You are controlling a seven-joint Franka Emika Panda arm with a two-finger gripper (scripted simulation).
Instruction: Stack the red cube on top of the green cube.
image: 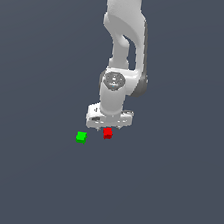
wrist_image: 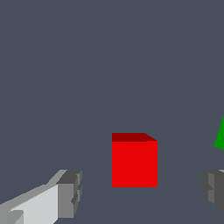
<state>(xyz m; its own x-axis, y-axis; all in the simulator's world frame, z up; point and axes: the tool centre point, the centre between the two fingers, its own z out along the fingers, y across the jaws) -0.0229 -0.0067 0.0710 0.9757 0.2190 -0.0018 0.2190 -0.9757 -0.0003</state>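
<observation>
Grey floor is what fills most of my wrist view: the red cube sits square below the gap between the two grey fingertips, with clear floor showing on either side of it, so neither pad is touching it. My gripper stands spread wide, much wider than the cube, holding nothing. On the exterior view I see the white hand at the end of the arm low over the dark grey floor, with the red cube peeking out just under its lower edge; from there I cannot tell how far down the fingers reach, since the hand body hides them. The wrist view shows the fingertips still above the cube, so they do not reach the floor. The green cube lies on the same floor, near the red one but apart from it, toward the exterior view's left and slightly nearer that camera. On the wrist view only a sliver of the green cube shows at the frame edge, outside the span of the fingers. Both cubes rest flat on the floor, neither stacked on the other.
</observation>
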